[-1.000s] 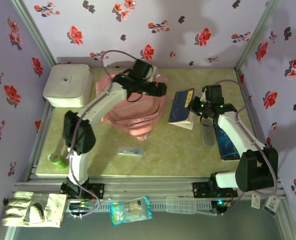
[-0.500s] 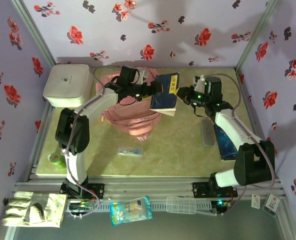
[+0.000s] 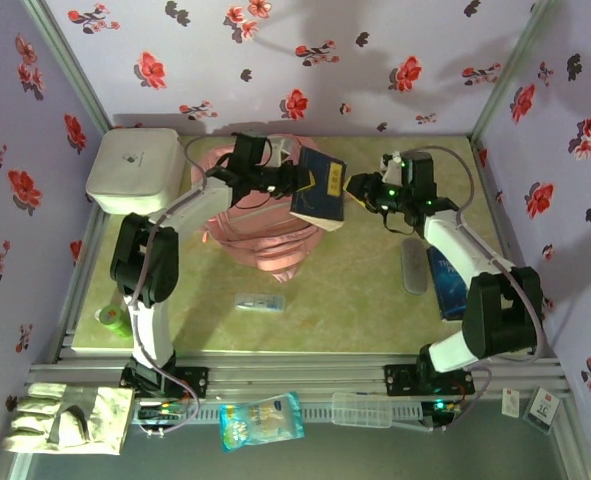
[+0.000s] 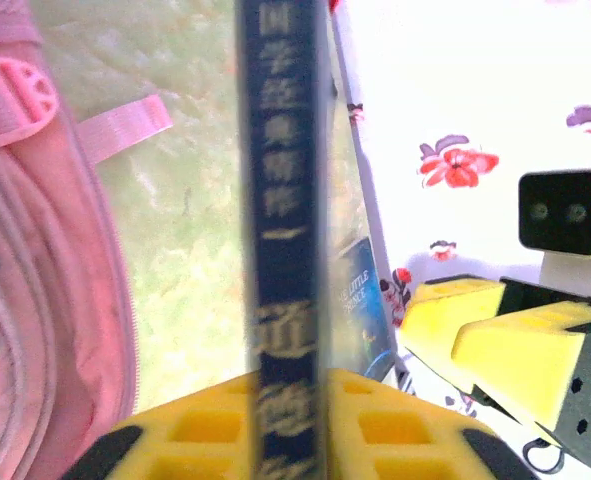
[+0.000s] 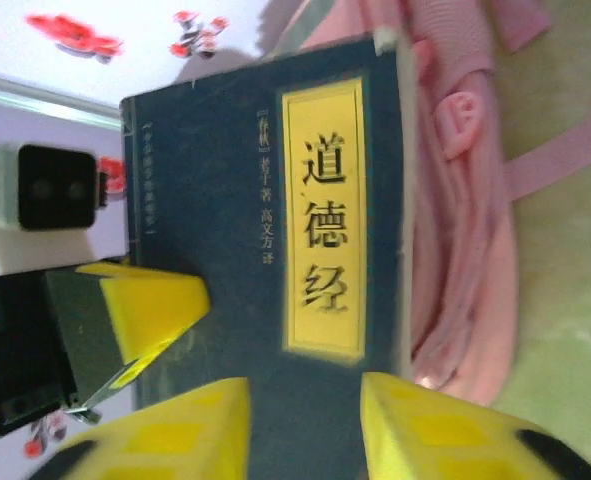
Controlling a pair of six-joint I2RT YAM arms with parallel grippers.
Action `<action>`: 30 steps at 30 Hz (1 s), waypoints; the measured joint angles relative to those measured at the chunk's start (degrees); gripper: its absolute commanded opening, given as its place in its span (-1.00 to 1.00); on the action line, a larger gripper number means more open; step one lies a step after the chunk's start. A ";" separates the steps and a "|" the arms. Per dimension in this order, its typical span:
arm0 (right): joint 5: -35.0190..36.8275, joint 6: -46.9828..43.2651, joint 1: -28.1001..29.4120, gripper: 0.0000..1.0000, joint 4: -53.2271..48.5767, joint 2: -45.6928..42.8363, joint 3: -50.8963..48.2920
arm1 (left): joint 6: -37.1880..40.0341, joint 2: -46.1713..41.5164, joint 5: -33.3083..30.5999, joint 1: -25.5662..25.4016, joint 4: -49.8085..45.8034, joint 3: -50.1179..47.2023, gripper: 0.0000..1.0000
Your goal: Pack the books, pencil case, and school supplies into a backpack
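From above, the left hand [image 3: 293, 182] is clenching the navy book [image 3: 321, 192] over the pink backpack [image 3: 265, 235], which is lying toward the bench's [image 3: 355, 300] far edge. The right hand [image 3: 361, 188] is hovering just beside the book, spread and released. The left wrist camera is catching the book edge-on, upright between yellow pads [image 4: 203, 425], with the right hand's fingers [image 4: 475, 330] clear of it. The right wrist camera is showing the cover's yellow label [image 5: 325, 215]. The blue book [image 3: 451, 285] and grey pencil case [image 3: 413, 268] are lying by the right edge.
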 measured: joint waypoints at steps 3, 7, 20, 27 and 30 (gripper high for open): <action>3.54 -1.66 0.00 0.29 -1.64 0.15 0.15 | -0.31 -0.70 0.04 1.84 0.81 -2.49 -0.95; 5.75 -0.31 0.11 0.50 -0.55 0.31 -0.28 | -0.72 -2.47 -0.92 4.68 1.79 -4.48 -1.00; 7.74 19.63 9.20 0.89 20.85 4.96 -2.45 | -6.91 -12.55 -12.63 7.39 8.85 -6.43 -1.00; 9.60 30.58 15.50 0.91 33.97 7.76 -2.43 | -11.85 -12.90 -16.02 7.39 15.02 -7.78 -1.00; 10.75 34.82 17.31 0.91 39.30 10.05 -2.23 | -13.99 -13.07 -16.81 7.39 18.10 -8.55 -1.00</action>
